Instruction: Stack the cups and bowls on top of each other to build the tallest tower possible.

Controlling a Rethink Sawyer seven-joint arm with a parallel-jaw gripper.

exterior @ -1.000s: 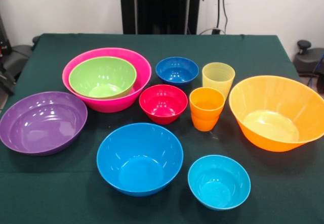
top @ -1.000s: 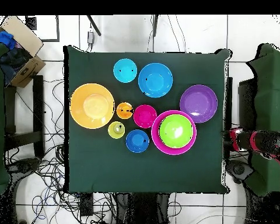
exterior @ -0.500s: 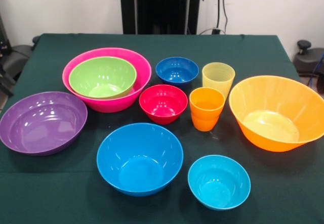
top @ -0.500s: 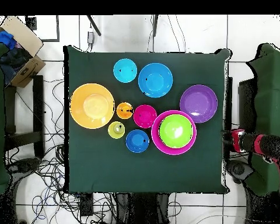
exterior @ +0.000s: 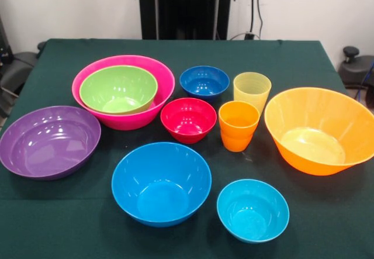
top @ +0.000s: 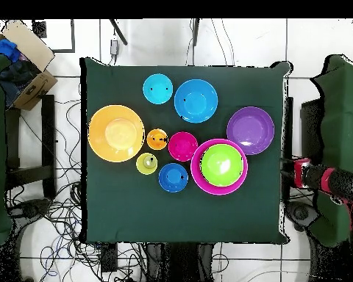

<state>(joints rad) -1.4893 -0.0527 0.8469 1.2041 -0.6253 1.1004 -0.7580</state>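
Green cloth covers the square surface (exterior: 175,51), where eight bowls and two cups stand upright and apart from the robot. In the front view, the large pink bowl (exterior: 158,98) sits at about 10 o'clock from the cloth's centre with the lime green bowl (exterior: 118,88) nested inside it, the only stacked pair. The purple bowl (exterior: 49,142) lies at 9 o'clock, near the cloth's edge. The red bowl (exterior: 188,119) holds the middle, with the dark blue bowl (exterior: 204,82) just behind it at 12 o'clock. The pale yellow cup (exterior: 252,92) and the orange cup (exterior: 238,125) stand just beside each other at 2 o'clock, next to the large orange bowl (exterior: 318,129) at 3 o'clock. The sky blue bowl (exterior: 161,183) and the small cyan bowl (exterior: 253,210) occupy the near edge at 6 and 5 o'clock.

Seen from overhead, the red and black arm (top: 337,183) hangs off the cloth at 3 o'clock, well apart from every bowl; its gripper (top: 297,170) shows only as a small shape at the cloth's edge, and whether it is released or clenched cannot be told. Tangled cables (top: 62,220) cross the pale tiled floor (top: 319,37), and a cardboard box (top: 25,62) rests at 10 o'clock. A white wall (exterior: 70,7) backs the front view.
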